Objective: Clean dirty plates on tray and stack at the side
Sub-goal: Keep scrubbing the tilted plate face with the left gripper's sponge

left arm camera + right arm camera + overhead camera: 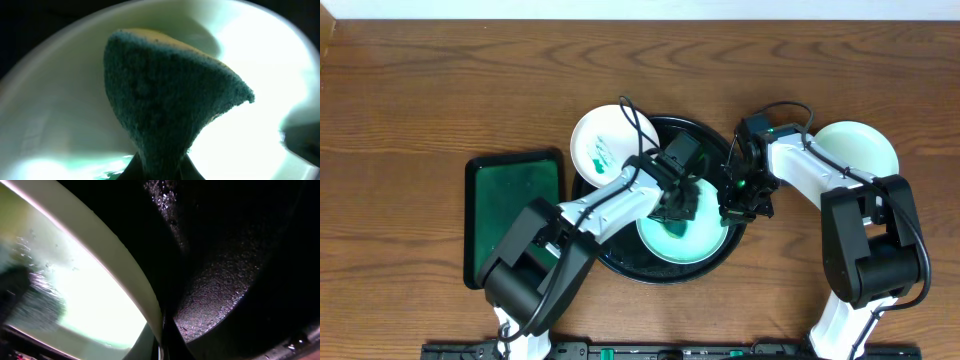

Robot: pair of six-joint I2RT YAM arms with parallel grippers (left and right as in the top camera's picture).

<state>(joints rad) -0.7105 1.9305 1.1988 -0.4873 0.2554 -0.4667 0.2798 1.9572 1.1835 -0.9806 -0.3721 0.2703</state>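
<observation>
left hand (pixel 677 207) pinching sponge (pixel 165 95) on plate (pixel 685 243), sponge plain only from wrist

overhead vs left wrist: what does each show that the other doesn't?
Overhead only: the black tray, a smeared plate at its upper-left rim, a third plate off to the right, the green rectangular tray, the right gripper. Left wrist only: the teal sponge close up, in the left gripper's jaws. Both: the plate under the sponge.
</observation>
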